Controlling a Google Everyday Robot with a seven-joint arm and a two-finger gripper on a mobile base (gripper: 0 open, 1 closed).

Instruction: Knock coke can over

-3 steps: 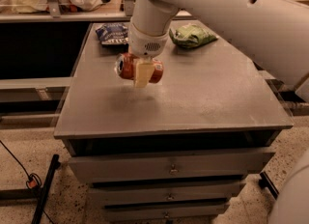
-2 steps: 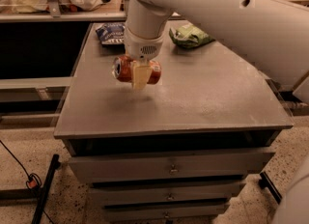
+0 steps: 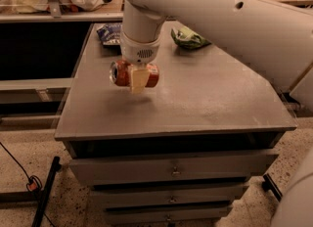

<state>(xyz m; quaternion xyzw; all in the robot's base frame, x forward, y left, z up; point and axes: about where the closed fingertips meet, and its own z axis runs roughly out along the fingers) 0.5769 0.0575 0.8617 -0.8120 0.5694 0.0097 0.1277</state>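
End effector [image 3: 137, 80] clamped on coke can [image 3: 153, 76], holding it sideways just above the worktop [image 3: 205, 99] (left-centre, silver top facing left), likely so it ends up lying down.

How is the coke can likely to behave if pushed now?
The coke can is on its side at the gripper, so it would probably roll across the flat table. Its smooth metal skin looks slippery, and probably dents easily.
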